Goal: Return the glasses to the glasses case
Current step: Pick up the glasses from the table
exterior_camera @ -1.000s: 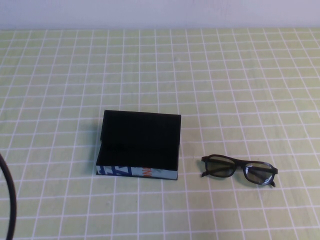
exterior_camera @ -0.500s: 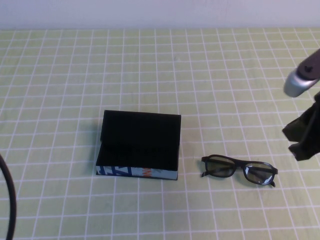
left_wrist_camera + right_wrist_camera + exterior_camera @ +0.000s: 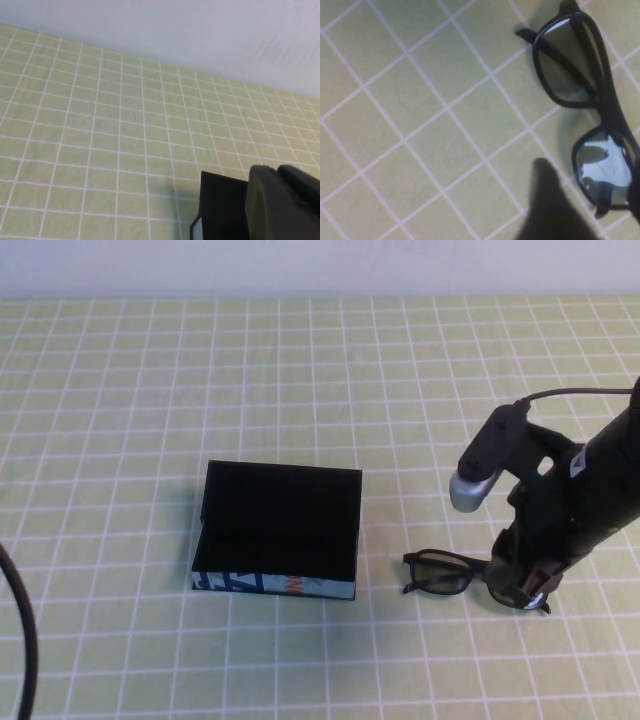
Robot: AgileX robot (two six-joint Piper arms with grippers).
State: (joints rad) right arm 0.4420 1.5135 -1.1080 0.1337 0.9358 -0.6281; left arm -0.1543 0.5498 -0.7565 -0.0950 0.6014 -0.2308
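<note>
Right gripper [image 3: 527,585] over glasses [image 3: 452,573], left gripper [image 3: 282,202] beside glasses case [image 3: 279,530]

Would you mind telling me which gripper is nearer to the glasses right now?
The right. The right gripper is low over the glasses' right lens; the left gripper hangs high to the left of the glasses case, outside the high view.

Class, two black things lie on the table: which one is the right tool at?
The glasses, right of the glasses case: the right tool is over their right lens. The left tool hangs by the case.
</note>
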